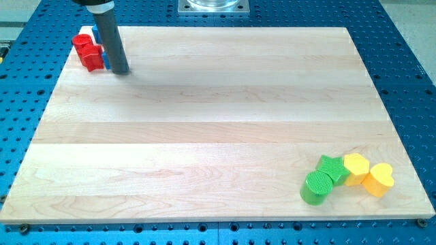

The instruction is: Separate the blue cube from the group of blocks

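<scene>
My tip [120, 71] rests on the wooden board [204, 122] near the view's top left corner. The dark rod stands just right of a small cluster of blocks. Two red blocks [87, 52], whose shapes are unclear, sit touching each other at the board's left edge. The blue cube [106, 58] shows only as a thin sliver between the red blocks and the rod; the rod hides most of it. The tip looks to be against the blue cube's right side.
A second cluster lies at the view's bottom right: a green cylinder [316, 188], a green star [333, 168], a yellow hexagon-like block [355, 165] and a yellow heart [379, 180]. A blue perforated table [409, 82] surrounds the board.
</scene>
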`<state>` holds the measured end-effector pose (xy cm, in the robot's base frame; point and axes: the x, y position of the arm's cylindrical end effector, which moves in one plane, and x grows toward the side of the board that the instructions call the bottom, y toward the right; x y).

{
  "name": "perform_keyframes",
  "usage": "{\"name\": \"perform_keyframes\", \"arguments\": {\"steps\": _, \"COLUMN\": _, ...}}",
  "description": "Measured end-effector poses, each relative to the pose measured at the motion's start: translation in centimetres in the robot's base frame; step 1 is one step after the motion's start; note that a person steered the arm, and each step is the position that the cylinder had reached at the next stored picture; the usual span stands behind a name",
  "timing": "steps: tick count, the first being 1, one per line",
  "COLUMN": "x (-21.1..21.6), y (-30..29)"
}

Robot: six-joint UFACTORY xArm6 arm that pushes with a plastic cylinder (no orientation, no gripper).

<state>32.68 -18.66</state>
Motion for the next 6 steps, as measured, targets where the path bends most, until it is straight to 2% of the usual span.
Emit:
{"name": "perform_keyframes", "arguments": {"steps": 3, "x": 0.2, "y": 1.5}}
{"name": "perform_keyframes", "arguments": {"steps": 4, "x": 2.1, "y": 1.4}}
{"name": "perform_keyframes", "arguments": {"steps": 5, "x": 5.3, "y": -6.3}}
{"name": "perform_keyframes", "arguments": {"steps": 6, "x": 1.1, "y": -7.8}}
